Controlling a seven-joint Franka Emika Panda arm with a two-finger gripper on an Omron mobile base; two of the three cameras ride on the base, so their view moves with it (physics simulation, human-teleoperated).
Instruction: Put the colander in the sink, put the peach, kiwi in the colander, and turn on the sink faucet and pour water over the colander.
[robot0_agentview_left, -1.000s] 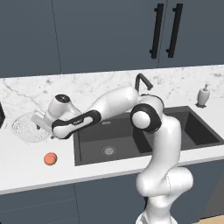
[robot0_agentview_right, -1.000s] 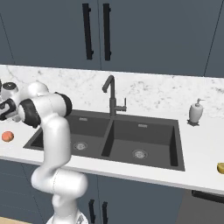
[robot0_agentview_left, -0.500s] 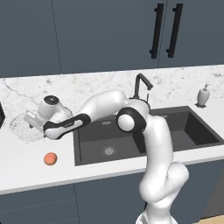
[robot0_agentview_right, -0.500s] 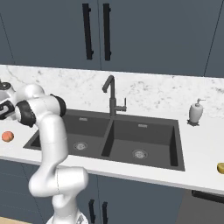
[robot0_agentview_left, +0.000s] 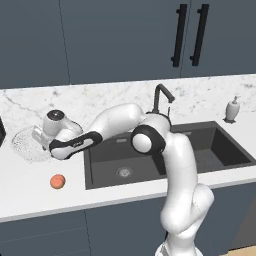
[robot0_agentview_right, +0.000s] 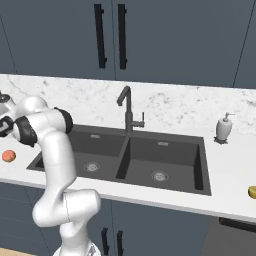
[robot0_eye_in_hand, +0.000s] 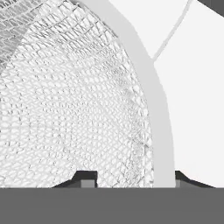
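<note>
One hand (robot0_eye_in_hand: 131, 177) straddling colander (robot0_eye_in_hand: 65, 109) rim – fingers either side (not yet pinching it), peach (robot0_agentview_left: 58, 181) near counter (robot0_agentview_left: 30, 192) edge

White countertop (robot0_agentview_left: 100, 102), grey-veined marble backsplash along wall. Dark blue-grey upper cabinets (robot0_agentview_left: 115, 40) above, two vertical black handles (robot0_agentview_left: 190, 35) side by side. White soap dispenser (robot0_agentview_right: 223, 128) upright on countertop near back right basin corner. Dark lower cabinet fronts (robot0_agentview_right: 165, 230) below; pair of black handles (robot0_agentview_right: 111, 241).

Colander (robot0_eye_in_hand: 65, 109): fine white wire mesh, smooth rim. Counter (robot0_agentview_left: 100, 100): plain white. Sink (robot0_agentview_right: 165, 155): matt charcoal.
</note>
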